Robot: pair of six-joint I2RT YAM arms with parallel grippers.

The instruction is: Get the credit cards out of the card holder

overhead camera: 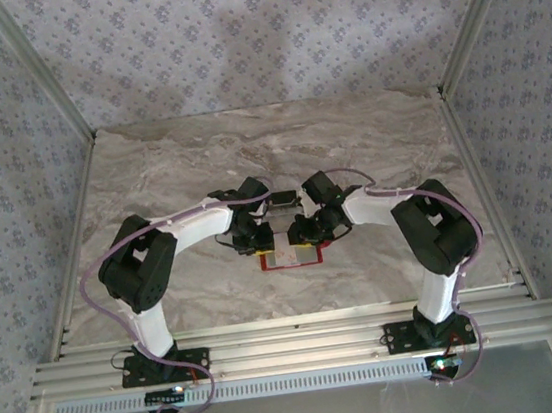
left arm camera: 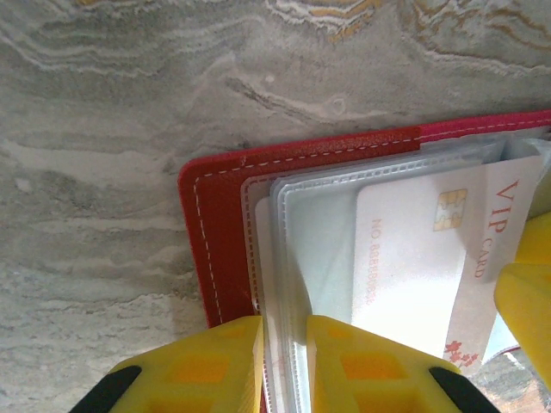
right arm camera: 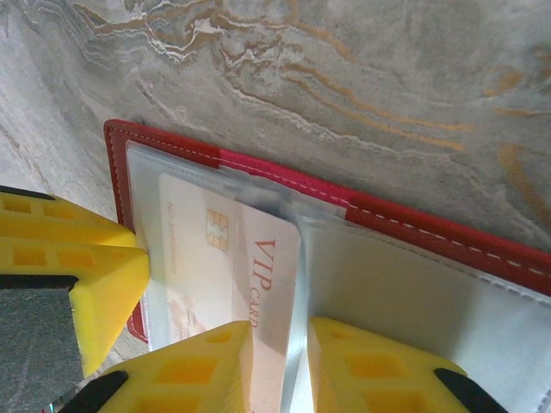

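Left wrist view is showing the left tool point(left arm camera: 284, 331) part open around the edge of the soft clear plastic sleeves point(left arm camera: 314, 232) of the red stitched folding card holder point(left arm camera: 215, 224), which is lying open on the grey marbled bench point(left arm camera: 129, 103). Further right, the right tool point(right arm camera: 277, 331) is closing on the pale, chip-bearing VIP credit card point(right arm camera: 215, 258) at its exposed edge. Being thin, stiff and slick, the card is probably going to slide out easily, and that bare edge looks the safest hold.

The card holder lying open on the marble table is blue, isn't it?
Not blue: the card holder is red, as the left wrist view shows along its stitched edge. The rest is right: it lies open on the marble table.
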